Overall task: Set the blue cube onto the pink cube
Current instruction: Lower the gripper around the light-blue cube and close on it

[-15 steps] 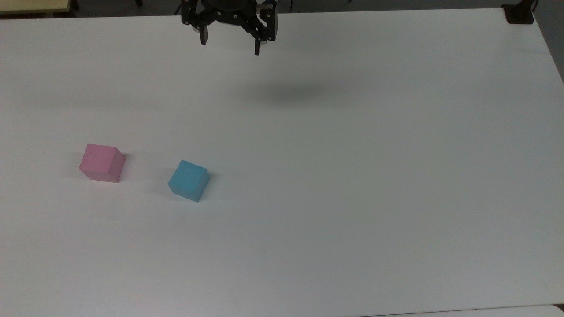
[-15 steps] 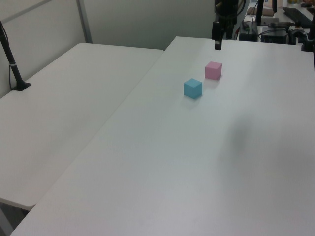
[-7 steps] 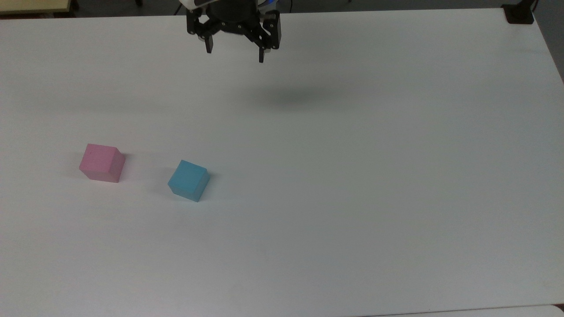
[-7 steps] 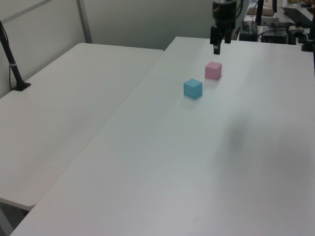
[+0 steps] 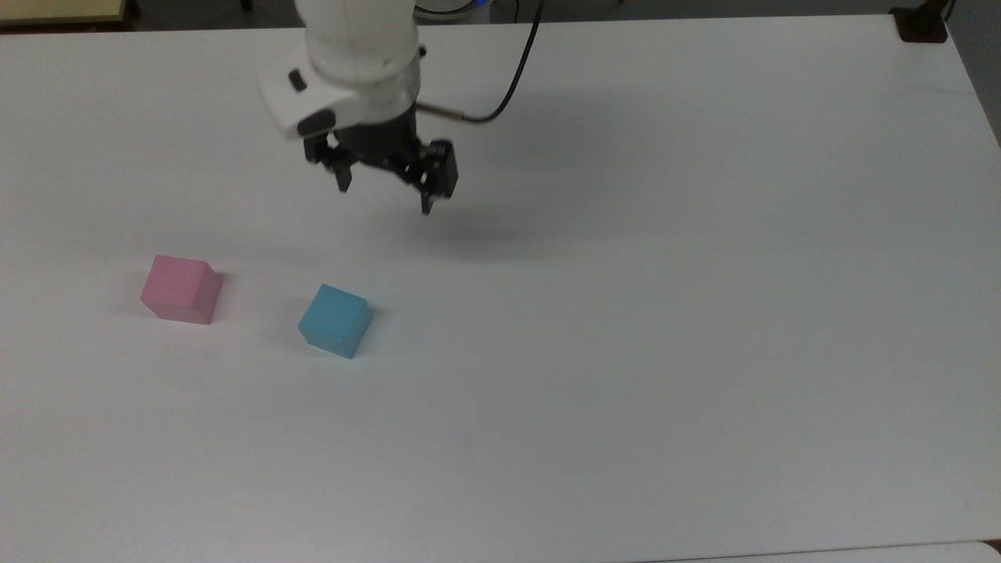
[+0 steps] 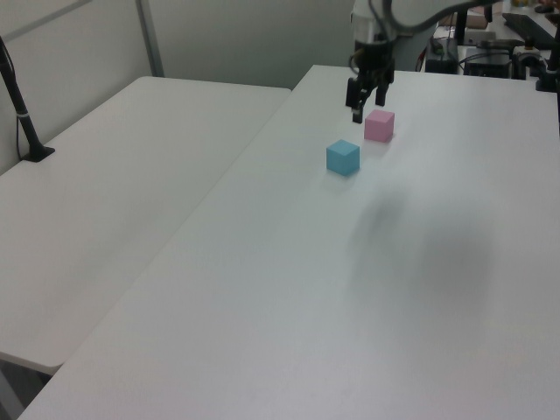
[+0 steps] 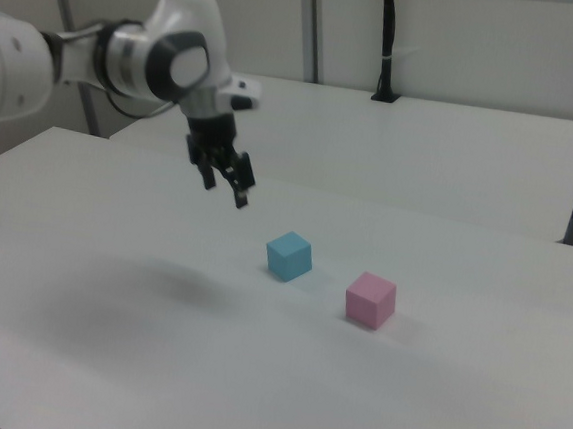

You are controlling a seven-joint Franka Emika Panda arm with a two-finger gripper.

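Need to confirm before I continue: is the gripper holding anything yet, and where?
Nothing is held. The gripper is open and empty above the table; the blue cube and pink cube sit apart on it.

The white arm [image 5: 352, 47] reaches in from the top view's upper edge, wrist bent downward. Its black gripper [image 5: 385, 195] hangs in the air, fingers [image 5: 428, 199] spread apart, holding nothing.

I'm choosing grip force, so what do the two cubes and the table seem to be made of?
Blue cube: matte with no glare and soft-looking edges, so perhaps foam or painted wood. Pink cube: the same flat finish, likely the same stuff. Table: smooth white top with a faint sheen, probably laminate or plastic.
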